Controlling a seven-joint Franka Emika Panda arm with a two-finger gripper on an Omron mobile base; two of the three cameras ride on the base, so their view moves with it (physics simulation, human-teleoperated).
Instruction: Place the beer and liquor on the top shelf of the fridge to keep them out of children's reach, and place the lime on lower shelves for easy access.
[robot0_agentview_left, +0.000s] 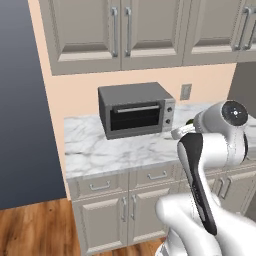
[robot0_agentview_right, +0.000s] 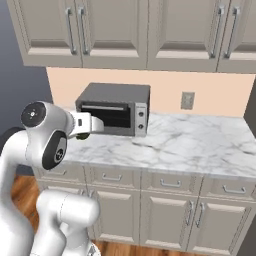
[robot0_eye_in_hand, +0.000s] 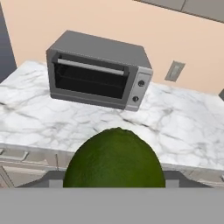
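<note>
While the arm hovers in front of the marble tabletop (robot0_eye_in_hand: 183, 127), its fingers are clenched on the lime (robot0_eye_in_hand: 114, 159), which rides close under the hand camera in front of the toaster oven (robot0_eye_in_hand: 98, 70). From the right base camera the lime (robot0_agentview_right: 83, 135) peeks from under the hand. The carry to the fridge likely goes best with a steady grip, a level wrist, and a low release on a lower shelf so the round fruit cannot roll.

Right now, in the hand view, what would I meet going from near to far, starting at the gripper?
The lime held in the gripper → the marble counter → the silver toaster oven → the wall outlet on the peach wall.
</note>
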